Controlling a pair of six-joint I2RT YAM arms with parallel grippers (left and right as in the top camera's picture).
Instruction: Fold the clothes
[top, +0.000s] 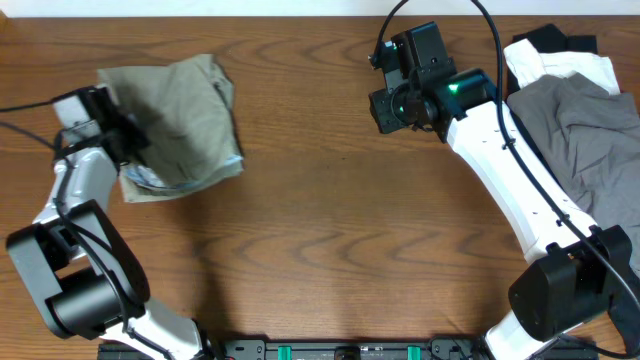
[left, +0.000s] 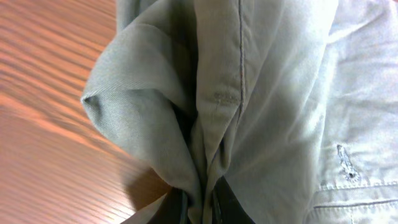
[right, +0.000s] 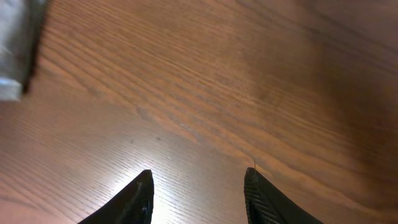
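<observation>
The light khaki-green shorts (top: 185, 115) lie folded into a compact bundle at the far left of the table, with white pocket lining showing at the lower edge. My left gripper (top: 125, 140) sits at the bundle's left edge and is shut on a fold of the shorts (left: 205, 124), the cloth pinched between the jaws (left: 202, 208). My right gripper (top: 385, 110) hovers over bare wood at the far centre-right, well away from the shorts. Its fingers (right: 199, 186) are open and empty.
A darker slate-grey garment (top: 580, 130) lies piled at the right edge, with white cloth (top: 560, 68) and black cloth (top: 550, 38) behind it. The wooden table (top: 330, 230) spans the middle. A corner of cloth shows at the right wrist view's upper left (right: 15, 50).
</observation>
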